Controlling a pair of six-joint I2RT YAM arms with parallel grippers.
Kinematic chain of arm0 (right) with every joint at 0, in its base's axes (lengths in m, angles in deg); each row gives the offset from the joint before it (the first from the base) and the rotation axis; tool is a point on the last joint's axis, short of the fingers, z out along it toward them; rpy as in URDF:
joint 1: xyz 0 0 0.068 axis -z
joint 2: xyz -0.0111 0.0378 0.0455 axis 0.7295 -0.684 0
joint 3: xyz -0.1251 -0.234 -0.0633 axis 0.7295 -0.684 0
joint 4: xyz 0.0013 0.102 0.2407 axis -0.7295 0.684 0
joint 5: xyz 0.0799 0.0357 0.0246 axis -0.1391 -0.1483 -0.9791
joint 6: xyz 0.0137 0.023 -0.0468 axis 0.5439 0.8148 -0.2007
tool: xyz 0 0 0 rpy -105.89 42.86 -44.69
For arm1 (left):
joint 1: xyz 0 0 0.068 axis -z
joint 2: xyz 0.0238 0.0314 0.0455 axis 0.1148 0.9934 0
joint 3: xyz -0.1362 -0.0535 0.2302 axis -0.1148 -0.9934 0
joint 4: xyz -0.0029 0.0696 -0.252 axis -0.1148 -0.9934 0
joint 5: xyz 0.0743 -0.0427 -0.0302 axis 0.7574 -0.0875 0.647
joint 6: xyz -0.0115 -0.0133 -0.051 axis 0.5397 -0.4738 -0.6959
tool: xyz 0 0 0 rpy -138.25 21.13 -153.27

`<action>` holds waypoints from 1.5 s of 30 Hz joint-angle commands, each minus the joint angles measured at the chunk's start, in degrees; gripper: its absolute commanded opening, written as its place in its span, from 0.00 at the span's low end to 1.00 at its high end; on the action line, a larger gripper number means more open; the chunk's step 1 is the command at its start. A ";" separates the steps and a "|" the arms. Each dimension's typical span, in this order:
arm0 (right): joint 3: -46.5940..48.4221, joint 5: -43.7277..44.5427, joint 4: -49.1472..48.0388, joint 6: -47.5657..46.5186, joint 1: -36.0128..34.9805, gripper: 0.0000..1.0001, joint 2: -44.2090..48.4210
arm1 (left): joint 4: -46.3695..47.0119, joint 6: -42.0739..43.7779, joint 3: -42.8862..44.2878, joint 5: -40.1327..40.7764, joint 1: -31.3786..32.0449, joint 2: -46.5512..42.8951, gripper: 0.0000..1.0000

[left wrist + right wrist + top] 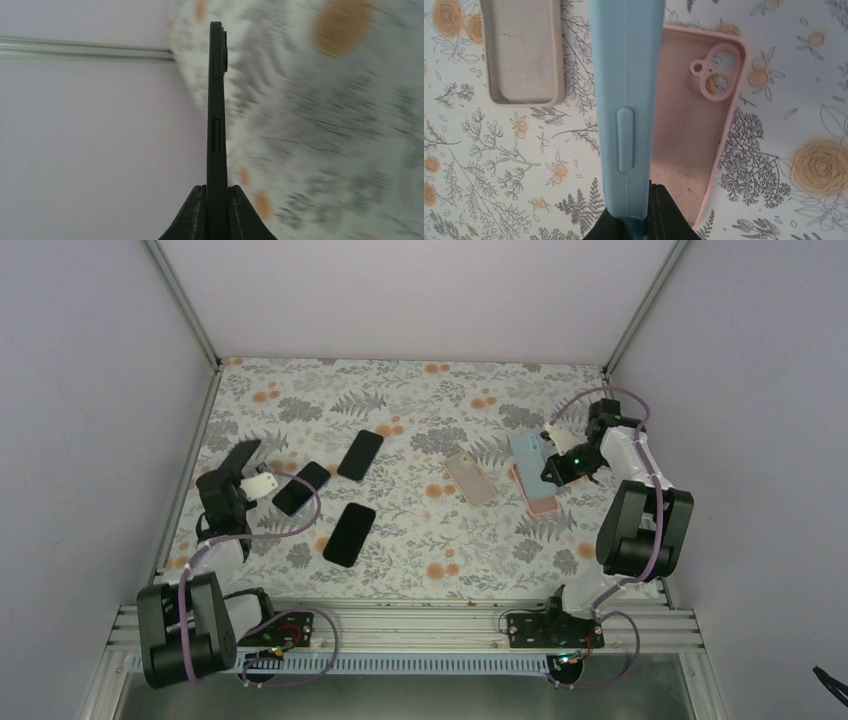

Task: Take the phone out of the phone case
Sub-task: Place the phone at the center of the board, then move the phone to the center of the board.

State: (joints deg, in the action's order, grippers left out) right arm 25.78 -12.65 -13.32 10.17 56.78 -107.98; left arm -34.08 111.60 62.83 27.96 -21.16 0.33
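Observation:
My left gripper (268,483) is shut on one end of a dark phone (300,488) at the left of the table. In the left wrist view the fingers (217,189) clamp the phone (217,100) edge-on, its side buttons showing. My right gripper (553,468) is shut on a light blue phone case (530,462) at the right. In the right wrist view my right gripper (640,205) holds that case (626,100) edge-on above the table. I cannot tell whether anything is inside it.
An empty pink case (541,503) lies under the blue one and shows open side up in the right wrist view (689,135). An empty beige case (470,478) lies left of it, also in the right wrist view (521,50). Three black phones (360,454) (349,534) lie left of mid-table.

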 commanded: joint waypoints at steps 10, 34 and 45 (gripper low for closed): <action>2.55 -1.41 1.23 -7.50 20.01 0.04 -11.80 | 15.79 2.72 -5.88 -1.01 -0.93 12.10 0.02; 6.77 -5.01 11.08 -12.53 16.92 0.77 -2.69 | -53.64 -3.37 28.28 -22.26 -1.16 0.93 1.00; 3.10 -0.84 8.88 -0.10 -16.36 0.81 10.11 | -74.42 -20.17 55.72 -47.62 -0.90 9.11 1.00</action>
State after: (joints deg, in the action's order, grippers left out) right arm 31.46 -14.62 -3.33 2.54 56.69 -101.75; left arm -99.83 100.61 114.17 -7.36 -22.18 6.64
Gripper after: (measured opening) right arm 0.829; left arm 0.999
